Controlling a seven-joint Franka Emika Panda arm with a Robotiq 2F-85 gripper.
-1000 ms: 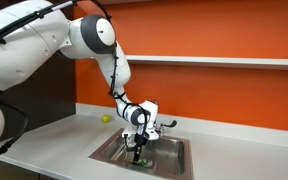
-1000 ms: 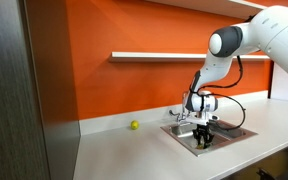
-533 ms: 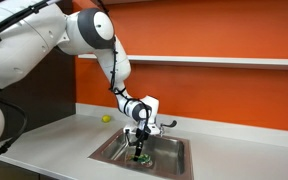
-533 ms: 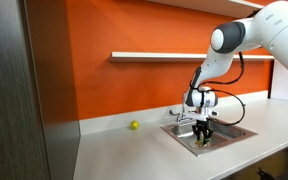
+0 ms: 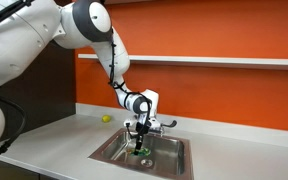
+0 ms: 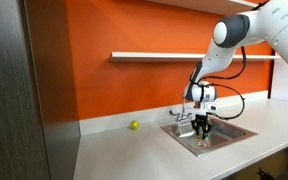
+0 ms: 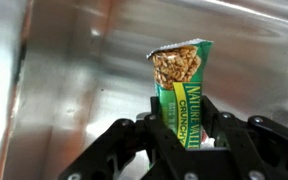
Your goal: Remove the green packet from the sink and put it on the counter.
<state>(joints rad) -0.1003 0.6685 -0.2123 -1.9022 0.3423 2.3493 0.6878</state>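
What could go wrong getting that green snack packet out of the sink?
The end effector grips the green packet around its middle, but it might still slip back into the sink. The tap stands close by; the wrist could bump it going up.

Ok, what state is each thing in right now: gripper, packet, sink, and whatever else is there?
black Robotiq gripper: shut on the small green packet.
small green packet: level between the fingers, over the basin, not yet on the counter.
rectangular stainless-steel sink: gripper hangs in it.
small round yellow-green ball: lying on the light grey-white counter, near the backsplash.
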